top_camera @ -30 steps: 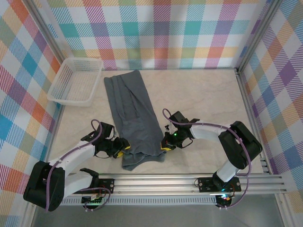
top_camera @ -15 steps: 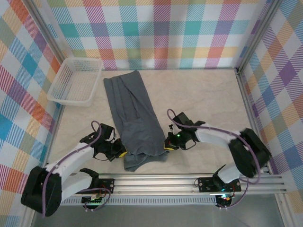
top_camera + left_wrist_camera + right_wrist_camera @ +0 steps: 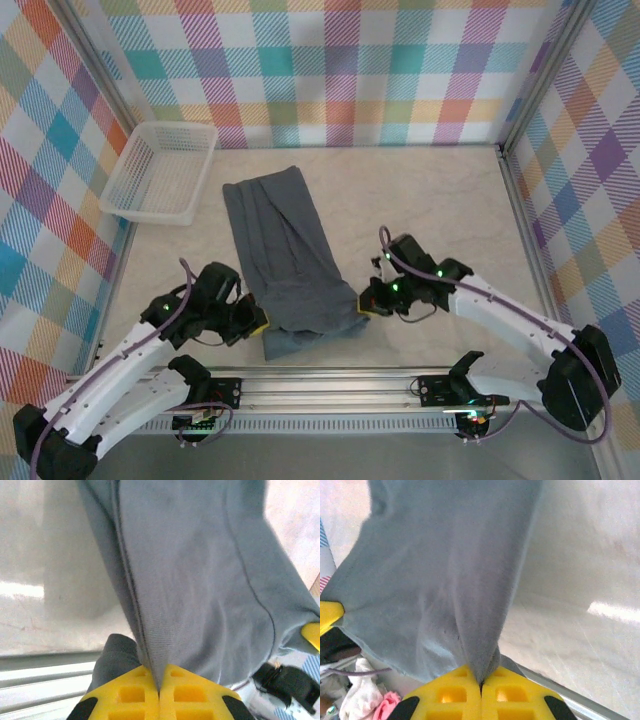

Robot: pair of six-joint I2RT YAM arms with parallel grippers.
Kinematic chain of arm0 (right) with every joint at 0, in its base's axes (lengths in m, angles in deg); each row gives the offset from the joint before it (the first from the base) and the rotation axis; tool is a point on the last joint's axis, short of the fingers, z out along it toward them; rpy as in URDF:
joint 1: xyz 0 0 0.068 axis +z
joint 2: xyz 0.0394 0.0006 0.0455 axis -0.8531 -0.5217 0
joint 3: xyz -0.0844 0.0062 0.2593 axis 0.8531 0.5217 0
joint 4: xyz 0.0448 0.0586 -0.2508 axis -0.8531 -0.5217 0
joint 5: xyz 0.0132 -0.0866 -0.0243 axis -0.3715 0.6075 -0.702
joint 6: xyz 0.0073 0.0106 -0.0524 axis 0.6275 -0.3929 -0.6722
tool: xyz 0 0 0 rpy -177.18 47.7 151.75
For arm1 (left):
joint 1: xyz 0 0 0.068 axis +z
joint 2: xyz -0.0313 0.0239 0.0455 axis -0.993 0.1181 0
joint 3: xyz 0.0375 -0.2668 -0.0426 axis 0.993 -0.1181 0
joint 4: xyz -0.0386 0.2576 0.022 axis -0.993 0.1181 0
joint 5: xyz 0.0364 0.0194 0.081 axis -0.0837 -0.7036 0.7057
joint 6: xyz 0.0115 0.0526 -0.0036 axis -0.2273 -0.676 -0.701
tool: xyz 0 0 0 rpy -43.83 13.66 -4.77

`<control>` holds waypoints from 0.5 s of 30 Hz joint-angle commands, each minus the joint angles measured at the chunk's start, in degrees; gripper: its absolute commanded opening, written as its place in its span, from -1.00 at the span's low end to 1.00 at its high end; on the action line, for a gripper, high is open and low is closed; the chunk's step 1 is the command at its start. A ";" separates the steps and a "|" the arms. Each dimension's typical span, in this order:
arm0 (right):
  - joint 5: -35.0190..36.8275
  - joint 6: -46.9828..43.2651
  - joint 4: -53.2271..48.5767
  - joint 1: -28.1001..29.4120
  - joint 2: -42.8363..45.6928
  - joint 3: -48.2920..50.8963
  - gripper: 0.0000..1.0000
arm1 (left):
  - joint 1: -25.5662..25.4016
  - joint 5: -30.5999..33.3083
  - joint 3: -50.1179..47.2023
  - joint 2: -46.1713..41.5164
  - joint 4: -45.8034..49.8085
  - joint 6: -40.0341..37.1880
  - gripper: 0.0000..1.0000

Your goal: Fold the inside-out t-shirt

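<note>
1. The yellow fingers (image 3: 131, 695) of the left gripper (image 3: 159, 681) are pressed together. They pinch a seamed fold of the inside-out t-shirt (image 3: 200, 580), and the cloth runs away from the pinch in a ridge.
2. The right gripper (image 3: 481, 681) has its yellow pads (image 3: 512, 695) closed tight as well, with a peak of the blue-grey cloth caught between them.
3. In the top view, the left gripper holds the left side of the shirt's near end and the right gripper holds the right side. The near end spans between them.
4. Beyond the grippers, the shirt lies as a long, narrow, creased strip on the pale table (image 3: 430, 210). It reaches away from the arm bases towards the far wall.
5. The shirt's far left corner lies just beside a white basket (image 3: 150, 213) at the table's far left.
</note>
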State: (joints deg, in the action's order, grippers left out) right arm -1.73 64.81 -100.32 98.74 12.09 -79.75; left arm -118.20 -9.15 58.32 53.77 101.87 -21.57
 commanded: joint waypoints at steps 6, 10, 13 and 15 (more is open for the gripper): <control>3.92 -10.84 3.17 -5.44 -22.63 -30.21 -1.00 | 10.12 22.31 20.58 15.07 -0.58 -13.34 -0.97; 4.07 -14.32 1.71 -7.54 -36.76 -48.21 -1.00 | 18.49 22.27 24.84 23.66 -10.65 -15.41 -0.97; 2.22 -14.37 1.65 -9.22 -47.45 -60.69 -1.00 | 23.57 20.42 28.05 31.71 -18.02 -15.46 -0.98; 2.39 -15.08 0.02 -9.88 -54.45 -69.94 -1.00 | 25.87 20.58 31.67 37.99 -20.02 -16.56 -0.98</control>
State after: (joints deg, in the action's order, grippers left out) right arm 1.29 52.57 -98.73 89.73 -36.17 -141.89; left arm -94.94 10.08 85.95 86.88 89.37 -35.36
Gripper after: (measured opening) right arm 0.049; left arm 0.052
